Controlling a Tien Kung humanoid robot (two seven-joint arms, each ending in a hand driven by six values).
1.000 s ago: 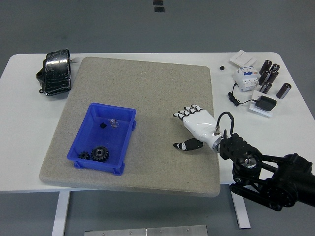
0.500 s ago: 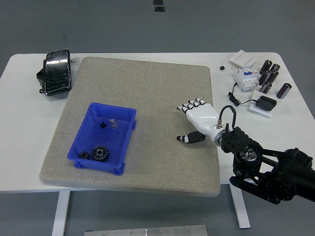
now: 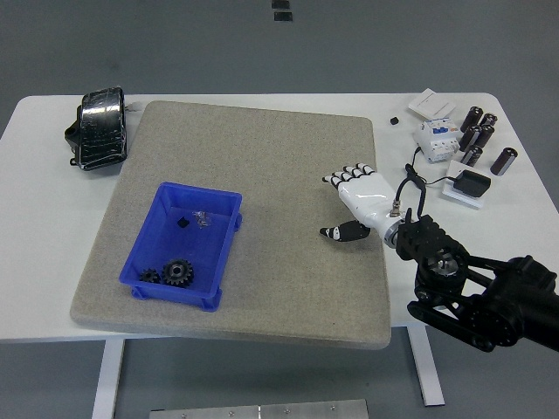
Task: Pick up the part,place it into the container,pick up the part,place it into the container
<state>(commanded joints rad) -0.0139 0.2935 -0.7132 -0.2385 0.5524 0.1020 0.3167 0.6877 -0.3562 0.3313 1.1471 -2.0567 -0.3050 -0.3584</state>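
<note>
No writing you can read. Blue container (image 3: pixel 148 237) — long axis running near-left to far-right — holds two gears (image 3: pixel 171 273); right hand (image 3: pixel 360 202) spread, fingers wide, empty.

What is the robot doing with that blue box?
Right now the robot holds nothing. Its right hand hovers open over the right side of the grey mat, away from the blue box. Inside the box lie two dark gears at the near end and a few small bits near the far end. The left arm is out of sight. More parts, like black cylinders, sit on the white table at the far right.
</note>
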